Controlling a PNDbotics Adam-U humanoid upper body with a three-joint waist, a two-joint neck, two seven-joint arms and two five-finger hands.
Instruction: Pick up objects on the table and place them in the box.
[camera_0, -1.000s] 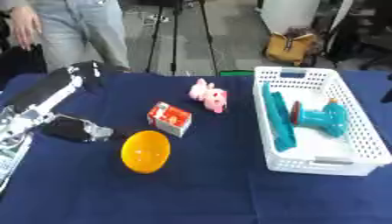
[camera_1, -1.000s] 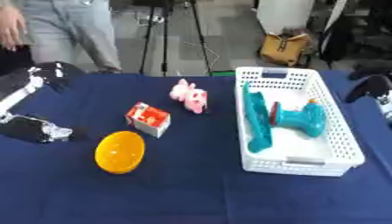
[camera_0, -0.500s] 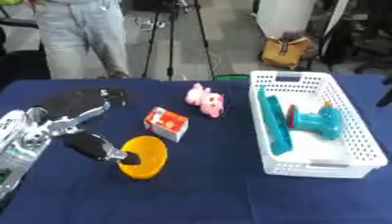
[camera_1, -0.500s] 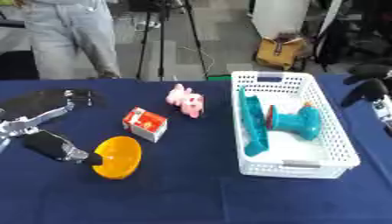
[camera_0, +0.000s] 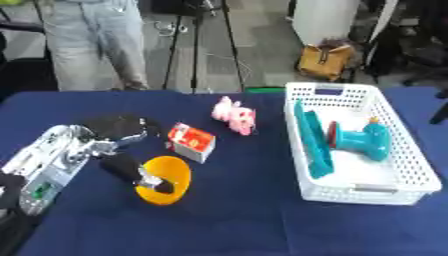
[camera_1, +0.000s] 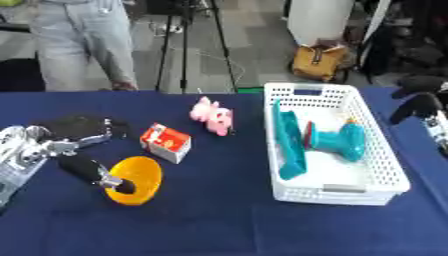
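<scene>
Orange bowl (camera_0: 164, 180) sits on the blue worktop (camera_0: 227, 220), well left of the white box (camera_0: 354, 145). Left hand (camera_0: 122, 150) straddles its rim, fingers (camera_0: 118, 127) spread, not grasping; closing off-centre could flip it.

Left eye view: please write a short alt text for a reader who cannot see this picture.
The robot's left hand reaches over an orange bowl on a dark blue table, its thumb inside the bowl. Beside the bowl lie a red and white carton and a pink plush toy. At right, a white basket holds teal objects.
</scene>
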